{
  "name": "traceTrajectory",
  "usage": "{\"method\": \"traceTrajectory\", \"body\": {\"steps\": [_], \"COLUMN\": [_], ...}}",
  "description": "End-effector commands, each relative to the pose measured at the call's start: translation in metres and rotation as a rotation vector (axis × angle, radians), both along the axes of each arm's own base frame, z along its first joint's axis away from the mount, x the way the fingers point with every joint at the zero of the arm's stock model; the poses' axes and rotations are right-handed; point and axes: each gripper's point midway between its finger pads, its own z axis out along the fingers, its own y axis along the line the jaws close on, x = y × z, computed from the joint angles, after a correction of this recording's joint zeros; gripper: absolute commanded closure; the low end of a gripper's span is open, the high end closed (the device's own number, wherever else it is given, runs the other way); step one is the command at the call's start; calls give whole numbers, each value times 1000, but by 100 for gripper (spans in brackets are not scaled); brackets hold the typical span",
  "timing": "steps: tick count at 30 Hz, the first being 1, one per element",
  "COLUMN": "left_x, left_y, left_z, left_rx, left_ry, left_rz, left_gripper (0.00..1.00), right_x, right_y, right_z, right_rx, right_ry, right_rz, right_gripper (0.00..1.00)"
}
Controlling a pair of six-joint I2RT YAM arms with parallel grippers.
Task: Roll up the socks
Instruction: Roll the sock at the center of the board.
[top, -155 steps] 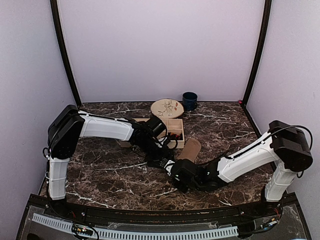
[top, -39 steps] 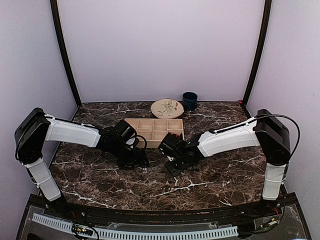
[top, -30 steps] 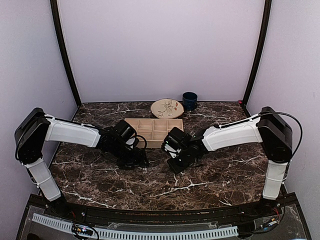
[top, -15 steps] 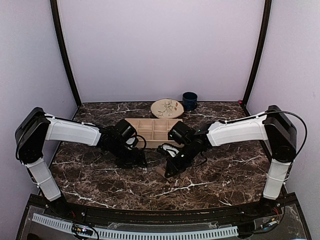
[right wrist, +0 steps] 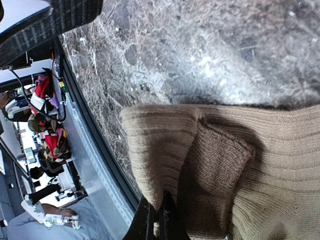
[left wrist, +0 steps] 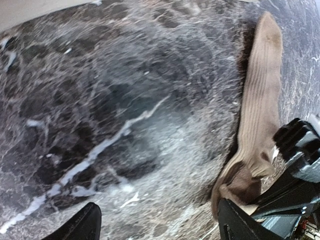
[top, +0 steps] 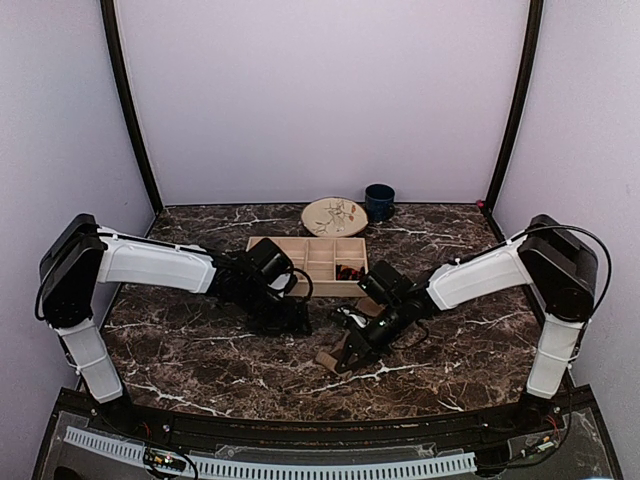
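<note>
1. Dark veined marble table [top: 180,350] filled the floor of a booth with pale lilac walls [top: 320,100]; both arms reached in over it towards the middle.
2. At the back stood a patterned plate [top: 335,216] with a dark blue mug [top: 379,201] just beside it on the right; a wooden compartment tray [top: 300,252] lay in front of them, with small red and dark bits in a compartment at its right end.
3. One tan ribbed sock [left wrist: 260,110] lay on the marble in front of the tray, between the two wrists; in the left wrist view it stretched away flat and long, and its near end was bunched and lifted off the table.
4. Right gripper [right wrist: 156,220] had its fingers pressed together on the sock's cuff; the right wrist view showed that edge folded over onto the rest of the sock, making a doubled flap.
5. Left gripper [left wrist: 160,227] sat low over the table just to the left of the sock; its fingers were spread wide apart with only bare marble between them, and it touched no cloth.
6. Seen from above, the two grippers were near each other; whether the left one rested on the table I could not tell.
</note>
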Motion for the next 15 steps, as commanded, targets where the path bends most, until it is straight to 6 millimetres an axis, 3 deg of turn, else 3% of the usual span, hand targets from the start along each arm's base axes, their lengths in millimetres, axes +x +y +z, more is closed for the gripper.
{"method": "traceTrajectory", "body": {"steps": [1,15], "left_x": [2,-29], "left_y": [-10,-37], "left_z": [7,4], "left_rx": [16,-7], "left_ry": [-31,-72], "left_rz": [-39,-177], "left_gripper": [17,17], "right_x": [2,-5], "right_y": [6,-21], "right_z": [3,-22], "right_rx": [75,49], "right_ry": [31,114], "right_rz": [-7,-46], "right_gripper": [100,100]}}
